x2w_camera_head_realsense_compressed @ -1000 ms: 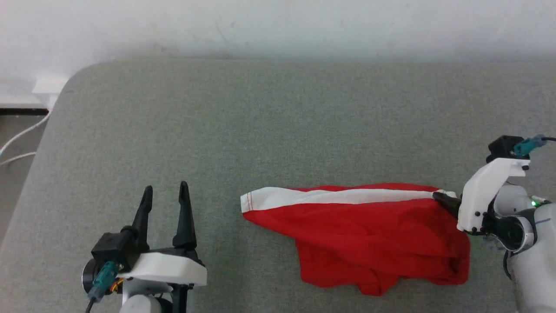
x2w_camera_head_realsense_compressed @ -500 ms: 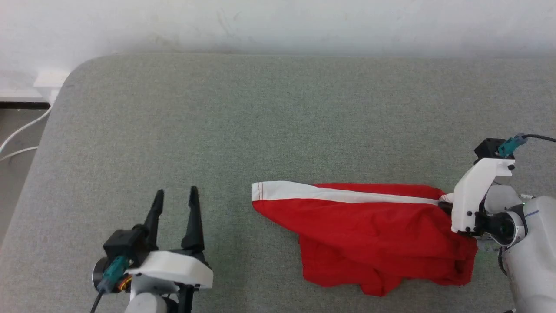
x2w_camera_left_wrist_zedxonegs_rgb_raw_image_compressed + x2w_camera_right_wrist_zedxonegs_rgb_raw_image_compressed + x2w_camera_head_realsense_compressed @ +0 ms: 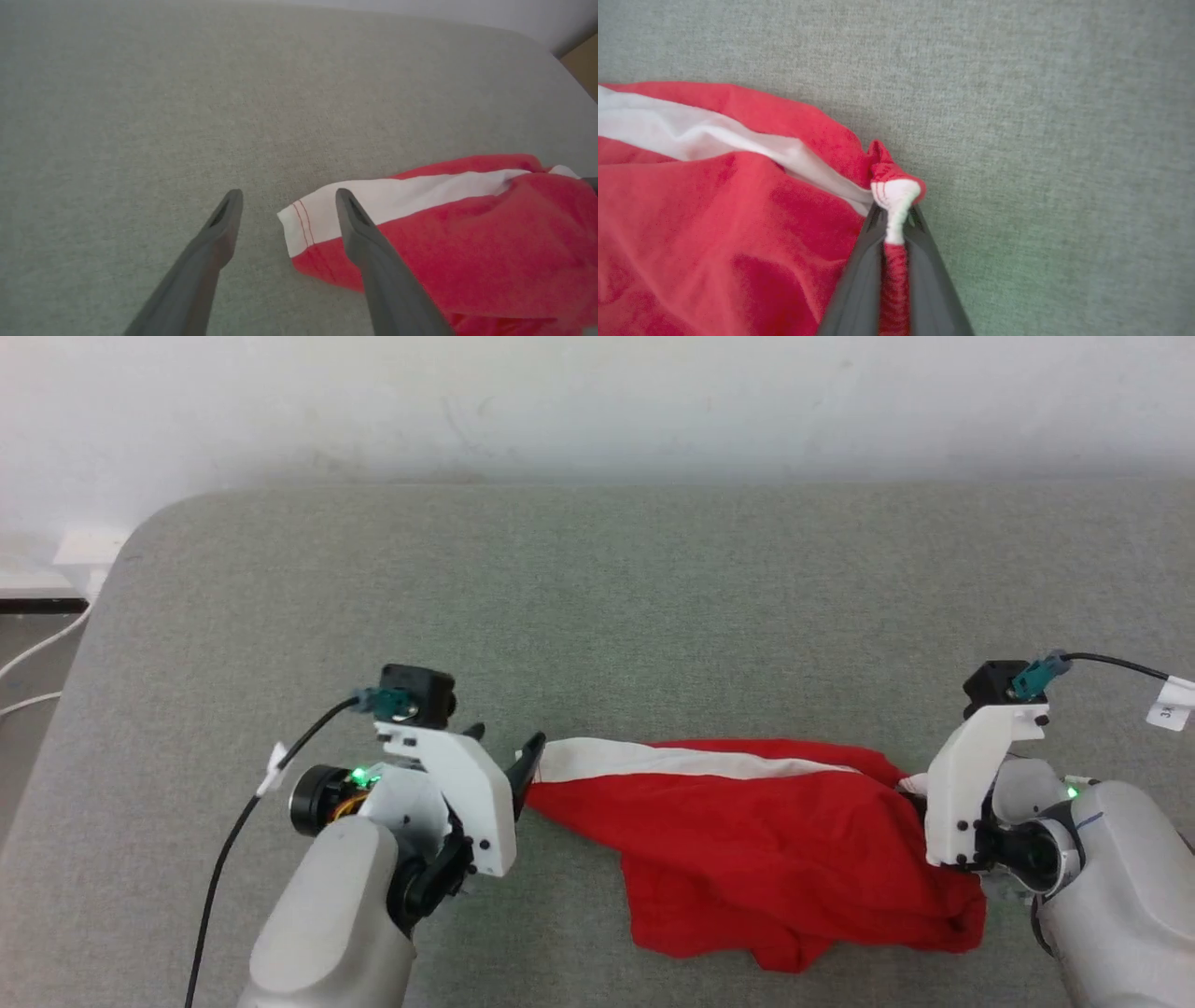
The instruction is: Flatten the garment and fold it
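Your right gripper [image 3: 894, 218] is clamped on a bunched corner of the garment [image 3: 714, 224]. Red-and-white fabric is pinched between both fingers, with a tuft poking past the tips. Your left gripper [image 3: 288, 198] is spread wide. The white-striped hem corner lies between its fingertips; contact can't be judged. The rest lies crumpled on the grey cushion [image 3: 187, 93].

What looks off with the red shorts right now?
The garment is not flat: its lower part lies crumpled in folds, and its striped end is bunched into a wad in the shut jaws of the right gripper. The left gripper is open at the hemmed white corner. No damage shows.
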Controlling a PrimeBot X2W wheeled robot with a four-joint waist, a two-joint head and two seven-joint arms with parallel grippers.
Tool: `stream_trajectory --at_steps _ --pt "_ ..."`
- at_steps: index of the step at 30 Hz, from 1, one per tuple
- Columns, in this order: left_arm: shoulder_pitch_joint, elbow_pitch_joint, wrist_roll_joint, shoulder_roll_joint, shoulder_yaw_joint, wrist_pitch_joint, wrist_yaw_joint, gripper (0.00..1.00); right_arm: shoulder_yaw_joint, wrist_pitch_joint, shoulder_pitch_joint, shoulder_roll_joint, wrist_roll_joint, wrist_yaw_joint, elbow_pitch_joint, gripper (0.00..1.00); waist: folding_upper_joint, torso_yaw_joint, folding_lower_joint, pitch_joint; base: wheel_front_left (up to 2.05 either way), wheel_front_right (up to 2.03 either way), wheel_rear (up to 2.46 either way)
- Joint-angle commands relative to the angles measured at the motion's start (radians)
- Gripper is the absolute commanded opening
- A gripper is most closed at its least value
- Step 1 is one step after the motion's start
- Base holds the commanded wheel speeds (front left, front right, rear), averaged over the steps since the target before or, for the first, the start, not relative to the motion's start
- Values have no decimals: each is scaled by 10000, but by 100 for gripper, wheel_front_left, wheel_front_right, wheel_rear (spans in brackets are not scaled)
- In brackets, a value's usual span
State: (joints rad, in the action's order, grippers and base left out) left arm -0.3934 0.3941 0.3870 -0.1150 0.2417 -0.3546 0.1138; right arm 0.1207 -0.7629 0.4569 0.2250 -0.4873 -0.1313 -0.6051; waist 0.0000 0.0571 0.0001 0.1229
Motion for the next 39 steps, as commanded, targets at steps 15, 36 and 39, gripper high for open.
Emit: stream_trajectory --at_steps 15,36,39 --pt "-1347 3234 1322 -152 2508 -3140 165 0 1007 522 117 63 -737 6 -192 0 0 -702 -1 246 0 0 0" --pt "-5827 3766 1150 -1296 1340 2133 -365 0 1805 4476 3980 848 -656 6 1020 0 0 -668 -1 355 0 0 0" --pt "-7193 4211 1069 -1439 1045 2826 -497 0 1804 4891 5471 816 -437 6 803 0 0 -803 -1 1132 0 0 0"
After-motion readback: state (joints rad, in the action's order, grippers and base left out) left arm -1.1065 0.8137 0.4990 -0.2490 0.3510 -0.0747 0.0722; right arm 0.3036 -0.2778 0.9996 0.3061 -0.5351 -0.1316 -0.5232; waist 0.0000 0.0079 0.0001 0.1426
